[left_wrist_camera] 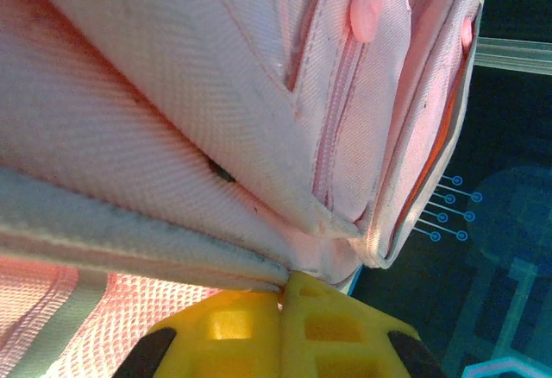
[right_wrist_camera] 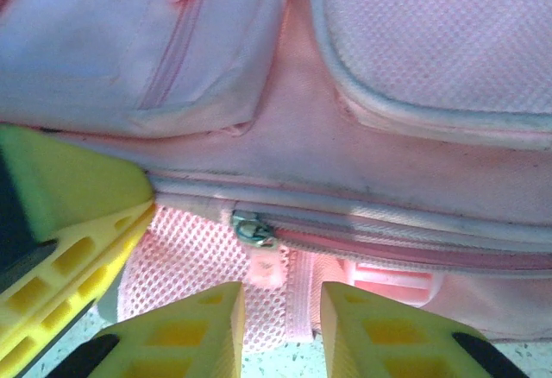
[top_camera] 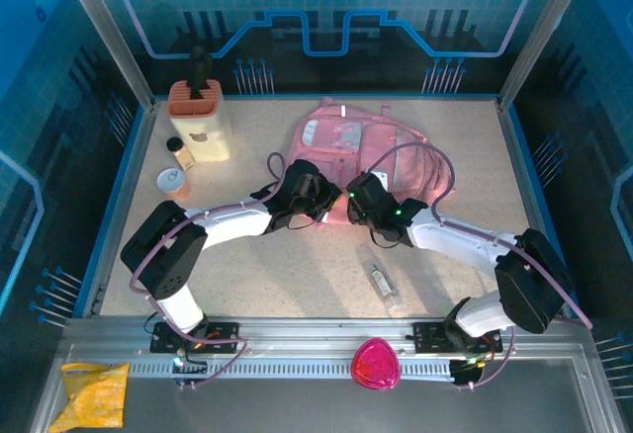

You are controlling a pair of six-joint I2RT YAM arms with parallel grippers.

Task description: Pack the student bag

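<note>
The student bag [top_camera: 341, 136], a big soft pink backpack, lies at the back middle of the table. My left gripper [top_camera: 315, 196] is at its near edge. In the left wrist view the yellow fingers [left_wrist_camera: 233, 326] press together, and the left gripper [left_wrist_camera: 289, 281] is shut on a fold of the bag's pale edge binding [left_wrist_camera: 129, 244]. My right gripper [top_camera: 362, 202] is just to its right. Its jaws [right_wrist_camera: 283, 299] stand apart, low over pink mesh. A metal zip slider [right_wrist_camera: 250, 227] with a pink pull tab [right_wrist_camera: 267, 270] sits just ahead of the gap. Nothing is gripped there.
A small clear bottle [top_camera: 384, 287] lies near the front right. A cream container with an orange top [top_camera: 198, 117], a small jar [top_camera: 178, 152] and a round tub [top_camera: 173, 183] stand at the back left. A magenta rounded object [top_camera: 376, 364] and a yellow packet [top_camera: 94, 393] lie on the front rail.
</note>
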